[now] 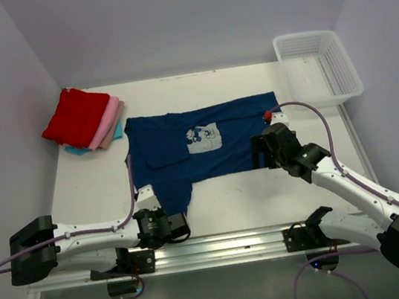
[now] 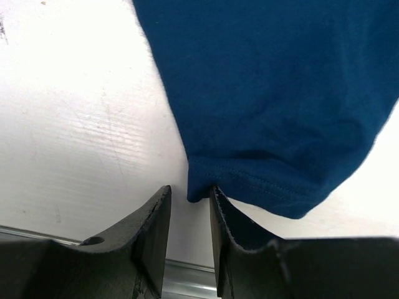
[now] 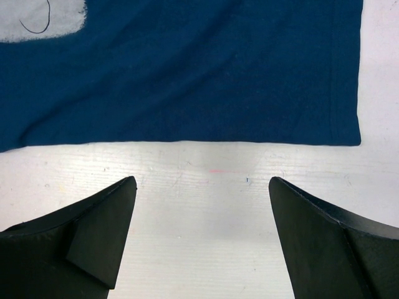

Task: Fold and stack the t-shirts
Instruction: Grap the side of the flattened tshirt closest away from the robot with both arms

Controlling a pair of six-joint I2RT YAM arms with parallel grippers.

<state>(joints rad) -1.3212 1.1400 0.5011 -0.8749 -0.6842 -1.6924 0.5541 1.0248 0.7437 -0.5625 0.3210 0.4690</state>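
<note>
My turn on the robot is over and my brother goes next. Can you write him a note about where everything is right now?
Left gripper: fingers nearly together at the corner of the blue shirt's near sleeve; I cannot tell if it is pinched.
Right gripper: open, empty, over the bare table just short of the blue shirt's near edge, by the hem corner.
Blue shirt: in the middle, print up, far side and its sleeve folded in over the body.
Done: red shirt, pink shirt and teal shirt folded in a pile, far left.
Left: finish folding the blue shirt and put it on the pile.
</note>
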